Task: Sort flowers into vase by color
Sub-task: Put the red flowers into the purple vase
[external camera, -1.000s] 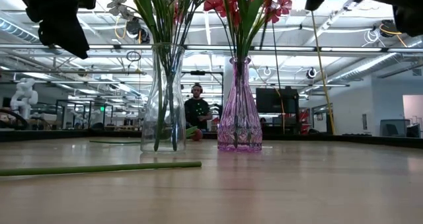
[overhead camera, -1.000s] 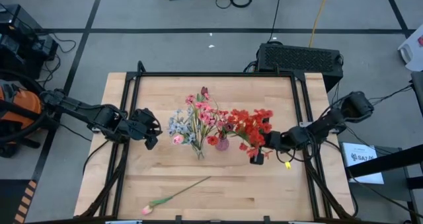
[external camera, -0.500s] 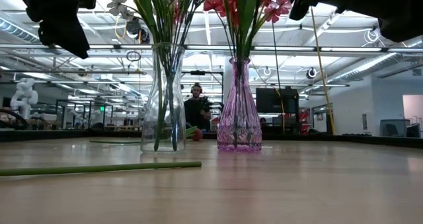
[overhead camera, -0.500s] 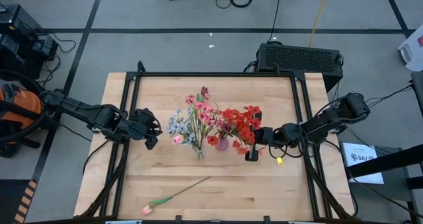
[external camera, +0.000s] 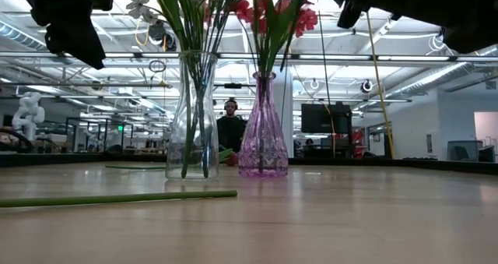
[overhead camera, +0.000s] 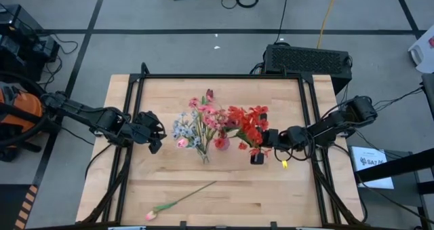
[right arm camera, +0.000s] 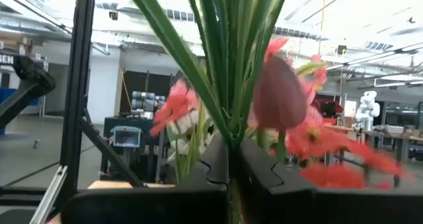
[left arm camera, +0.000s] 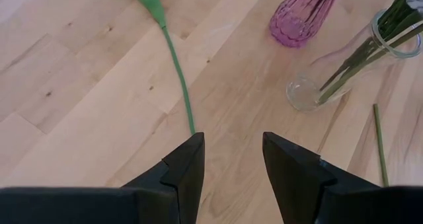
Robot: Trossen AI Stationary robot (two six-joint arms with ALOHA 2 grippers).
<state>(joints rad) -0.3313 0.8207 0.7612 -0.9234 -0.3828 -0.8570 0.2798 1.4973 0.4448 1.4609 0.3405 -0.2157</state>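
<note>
1. Flowers, red group (overhead camera: 247, 129): a spray of red blooms on green stems stands in the pink glass vase (external camera: 262, 132) near the middle of the wooden table (overhead camera: 271, 189). In the high view the blooms spread over and to the right of the vase mouth.
2. Right gripper (overhead camera: 256, 150): reaches in from the table's right edge at bloom height above the table. In the right wrist view its two dark fingers (right arm camera: 264, 164) are pressed together on the bundle of green stems (right arm camera: 228, 72) of the red flowers.
3. Clear glass vase (external camera: 192, 120): stands just beside the pink vase, on its left in the low view. It holds pink blooms (overhead camera: 207, 115) and pale white-blue blooms (overhead camera: 182, 129) together, the stems visible through the glass.
4. Loose pink flower (overhead camera: 150, 215): lies flat near the table's front edge. Its long green stem (overhead camera: 190, 195) runs diagonally toward the vases, well apart from both.
5. Left gripper (overhead camera: 154, 136): hovers above the table to the left of the clear vase. In the left wrist view its fingers (left arm camera: 188, 168) stand apart with bare wood between them, holding nothing.
6. Background: a seated person (external camera: 230, 128) shows in the room beyond the table, between the two vases in the low view.
</note>
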